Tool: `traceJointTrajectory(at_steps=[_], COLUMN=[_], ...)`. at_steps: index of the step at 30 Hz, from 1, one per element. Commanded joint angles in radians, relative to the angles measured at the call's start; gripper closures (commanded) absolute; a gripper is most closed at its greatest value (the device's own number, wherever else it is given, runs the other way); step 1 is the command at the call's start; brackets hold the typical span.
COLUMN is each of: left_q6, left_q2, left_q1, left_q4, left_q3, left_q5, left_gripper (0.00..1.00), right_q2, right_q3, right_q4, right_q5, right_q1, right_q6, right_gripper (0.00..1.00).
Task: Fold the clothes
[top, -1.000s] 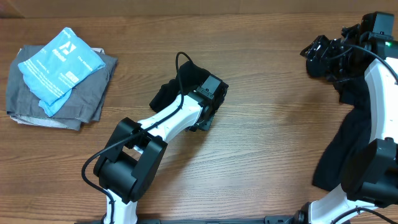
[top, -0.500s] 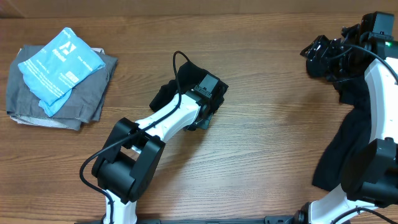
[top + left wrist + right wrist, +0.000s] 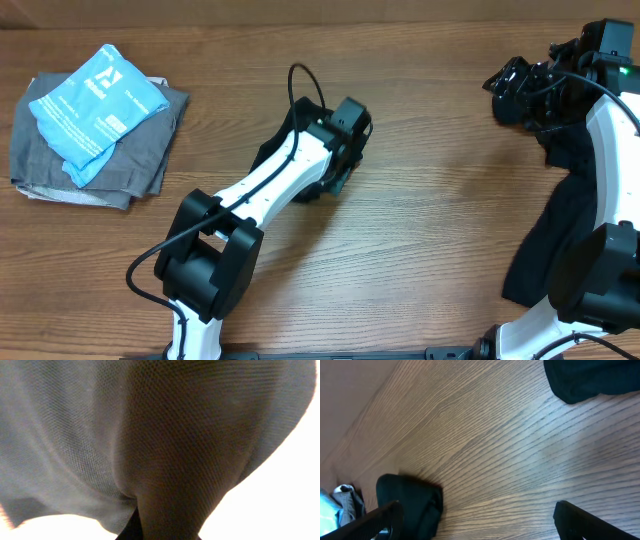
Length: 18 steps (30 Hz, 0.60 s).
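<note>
A small black garment (image 3: 272,152) lies bunched at the table's middle. My left gripper (image 3: 345,135) is over its right end. In the left wrist view dark mesh fabric (image 3: 165,440) fills the frame right at the camera and hides the jaws; the gripper appears shut on it. A second black garment (image 3: 560,220) lies in a long strip at the far right, under my right arm. My right gripper (image 3: 503,88) is held high at the back right. It is open and empty (image 3: 480,520), with bare wood between the fingers. The second garment's edge (image 3: 590,380) shows in the right wrist view.
A grey folded garment (image 3: 140,150) lies at the back left with a light blue plastic packet (image 3: 95,100) on top. The left arm's black cable (image 3: 300,80) loops above the middle garment. The table (image 3: 440,230) is wood.
My left gripper has moved a little up, and the middle black garment has shifted with it. The right arm has not moved.
</note>
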Motion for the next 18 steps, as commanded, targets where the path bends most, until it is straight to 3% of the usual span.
traceJointTrajectory(at_steps=[1,11,18], left_q6=[0.024,0.031,0.038], left_q2=[0.006,0.005,0.004], left_q1=[-0.005,0.037,0.121], left_q4=[-0.028,-0.116,-0.156], left_q3=[0.084,0.222,0.306], left_q5=[-0.108,-0.104,0.046], left_gripper=[0.96,0.96,0.96], right_q2=[0.002,0.002,0.002], right_q3=[-0.002,-0.002,-0.002], right_q4=[0.002,0.002,0.002], right_q5=[0.0,0.0,0.0], right_q1=[0.001,0.001,0.001], right_q6=[-0.006,-0.006,-0.006], right_gripper=[0.0,0.0,0.0])
